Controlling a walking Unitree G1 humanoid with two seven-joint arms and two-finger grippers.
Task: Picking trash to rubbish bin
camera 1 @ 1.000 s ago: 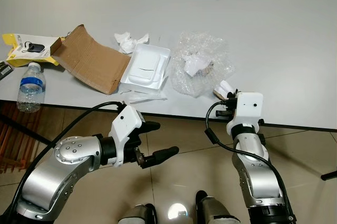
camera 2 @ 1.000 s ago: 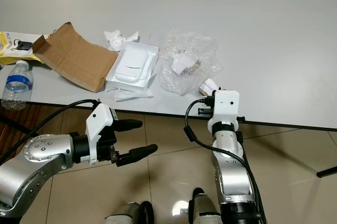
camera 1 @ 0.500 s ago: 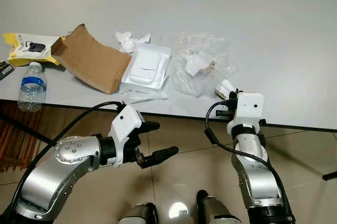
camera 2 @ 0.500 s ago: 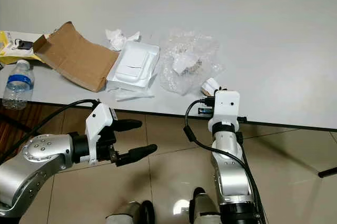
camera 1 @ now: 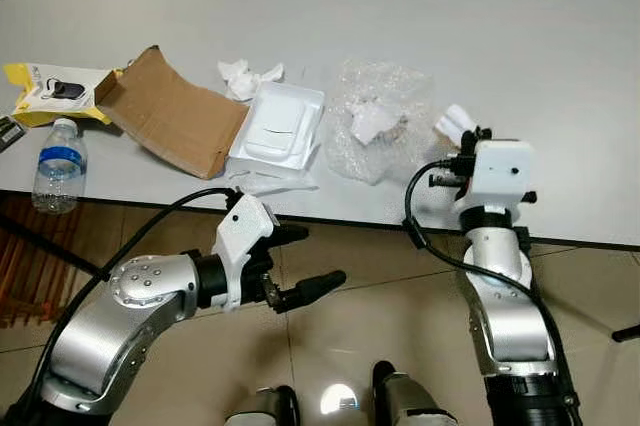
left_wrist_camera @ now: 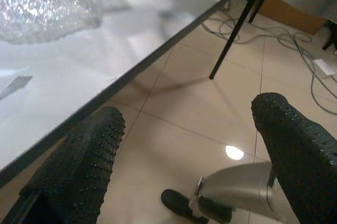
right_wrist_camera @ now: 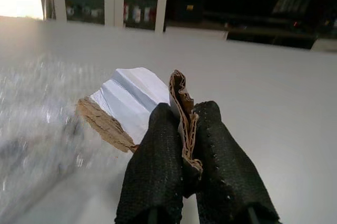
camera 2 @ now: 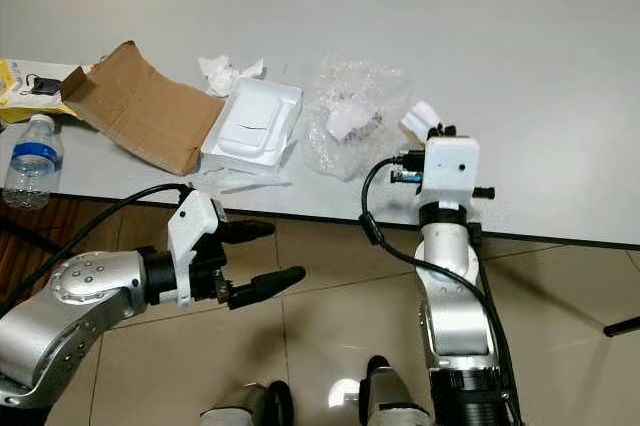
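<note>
The right gripper (right_wrist_camera: 184,145) is pinched tight on a torn scrap of cardboard (right_wrist_camera: 131,103), brown and rough at the edges with a smooth white face. It holds the scrap up over the bench (camera 1: 560,66), just beside the bubble wrap (camera 1: 385,121). From above, the white wrist block hides most of the two black fingers.

The left gripper (camera 1: 300,264) hangs low over the tiled floor (camera 1: 370,306), in front of the bench edge. Its two bumpy black fingers (left_wrist_camera: 79,166) are spread wide with nothing between them.

On the smooth grey bench lie one crinkly clear heap of bubble wrap with a white lump inside that is hard to make out, one white foam tray (camera 1: 277,131), one crumpled white tissue (camera 1: 245,78), one bent sheet of brown cardboard (camera 1: 170,111), one clear plastic bottle (camera 1: 58,166) with a blue label, and one yellow packet (camera 1: 55,94). A dark thing at the far left is cut off by the picture edge.
</note>
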